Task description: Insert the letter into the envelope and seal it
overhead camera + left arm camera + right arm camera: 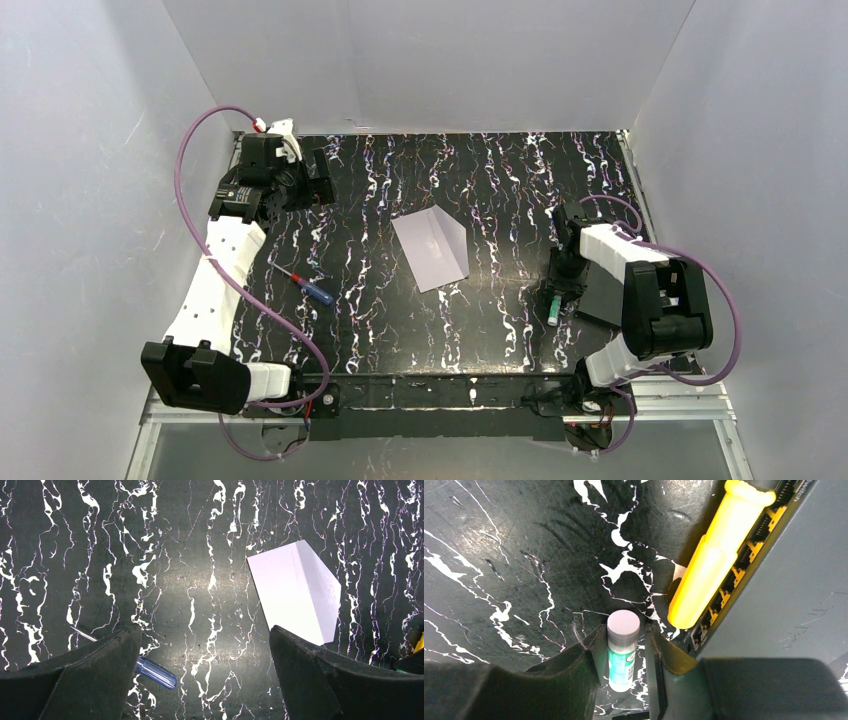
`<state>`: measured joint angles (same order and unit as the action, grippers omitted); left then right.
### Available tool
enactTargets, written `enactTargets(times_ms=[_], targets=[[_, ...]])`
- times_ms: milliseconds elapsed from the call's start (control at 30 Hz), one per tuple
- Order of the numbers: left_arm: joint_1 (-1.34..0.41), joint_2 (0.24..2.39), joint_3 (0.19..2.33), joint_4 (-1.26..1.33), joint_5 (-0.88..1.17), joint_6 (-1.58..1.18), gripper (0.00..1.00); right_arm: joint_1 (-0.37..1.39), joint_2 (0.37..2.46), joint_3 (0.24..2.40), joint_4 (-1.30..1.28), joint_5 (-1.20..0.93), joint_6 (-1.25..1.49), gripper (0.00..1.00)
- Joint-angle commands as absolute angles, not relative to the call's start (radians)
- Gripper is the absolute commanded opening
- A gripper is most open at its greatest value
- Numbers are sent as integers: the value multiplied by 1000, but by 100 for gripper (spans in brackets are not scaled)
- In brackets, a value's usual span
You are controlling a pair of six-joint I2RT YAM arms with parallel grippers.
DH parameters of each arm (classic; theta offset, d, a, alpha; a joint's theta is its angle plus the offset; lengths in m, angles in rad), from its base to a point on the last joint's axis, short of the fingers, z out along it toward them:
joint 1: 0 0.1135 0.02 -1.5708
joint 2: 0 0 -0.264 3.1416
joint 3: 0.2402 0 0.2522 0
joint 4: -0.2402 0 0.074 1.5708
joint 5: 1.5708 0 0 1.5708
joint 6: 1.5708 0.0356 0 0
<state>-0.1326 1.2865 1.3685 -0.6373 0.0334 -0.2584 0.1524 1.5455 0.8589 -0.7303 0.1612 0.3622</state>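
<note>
Envelope point(432, 250) lies mid-surface point(380, 330), long axis running far-to-near and slightly slanted, flap open toward the right arm. Left pincer point(205, 635) gapes wide, blue-handled screwdriver point(312, 288) near it. Right pincer point(622, 647) is closing on a glue stick point(623, 625) beside a yellow marker point(709, 570).

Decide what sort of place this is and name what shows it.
Probably a robotics lab test cell: a left arm and right arm bolted at the near edge, plain white walls boxing in a black marbled tabletop, and a few props: envelope, screwdriver, glue stick.
</note>
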Motion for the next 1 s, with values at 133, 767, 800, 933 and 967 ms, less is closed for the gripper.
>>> enactTargets(times_ms=[133, 767, 800, 933, 967], targets=[[-130, 1285, 1385, -652, 56, -263, 98, 153, 1554, 789, -641, 66, 413, 31], [-428, 1611, 1234, 38, 867, -698, 94, 244, 1343, 885, -14, -365, 938, 18], [-448, 1636, 1245, 55, 866, -714, 94, 260, 1345, 896, 15, -363, 959, 18], [-502, 1717, 1325, 44, 879, -693, 93, 323, 1360, 922, 115, -377, 1050, 18], [-512, 1729, 1334, 43, 880, -691, 92, 334, 1367, 929, 127, -384, 1071, 18]])
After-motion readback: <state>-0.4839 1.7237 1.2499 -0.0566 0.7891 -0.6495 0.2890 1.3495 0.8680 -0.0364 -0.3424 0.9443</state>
